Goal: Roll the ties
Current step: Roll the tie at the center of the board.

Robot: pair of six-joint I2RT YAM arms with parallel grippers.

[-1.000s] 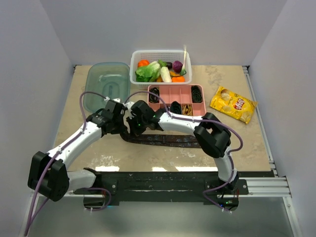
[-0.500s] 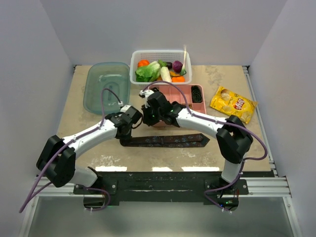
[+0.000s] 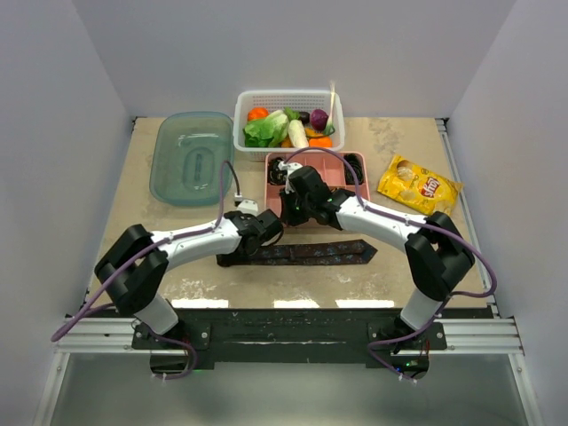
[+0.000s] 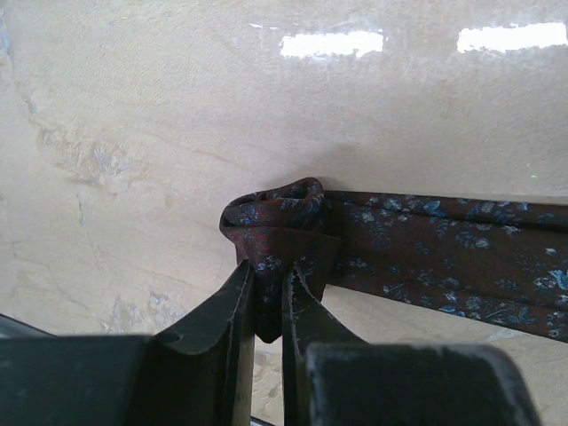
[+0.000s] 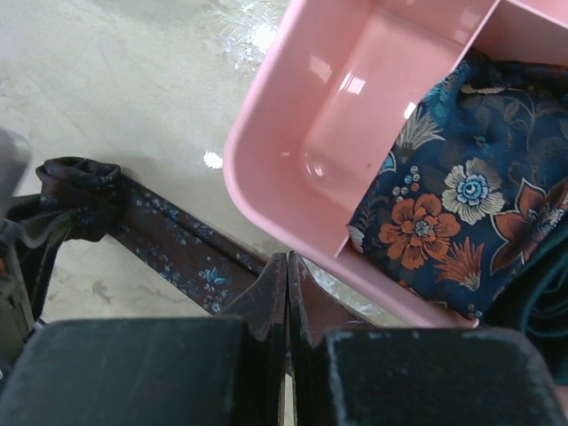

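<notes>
Left gripper [image 4: 269,277]: pinching the folded end of the maroon tie [image 4: 426,240] between nearly closed fingers, at the bottom centre of the wrist view.
Right gripper [image 5: 286,263]: hanging with its fingers pressed together and holding nothing, just beside the pink tray [image 5: 266,169] corner.
Maroon tie: lying flat across the overhead frame's centre.
Floral tie [image 5: 453,195]: sitting in a tray compartment.
Surface: beige marbled tabletop [image 3: 177,266], reflecting bright lights.
Room: pale walls [image 3: 53,106] are enclosing three sides.

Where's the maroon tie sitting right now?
Top view: the maroon tie lies flat on the table, just nearside of the pink tray, its folded left end pinched in the left claw.
</notes>
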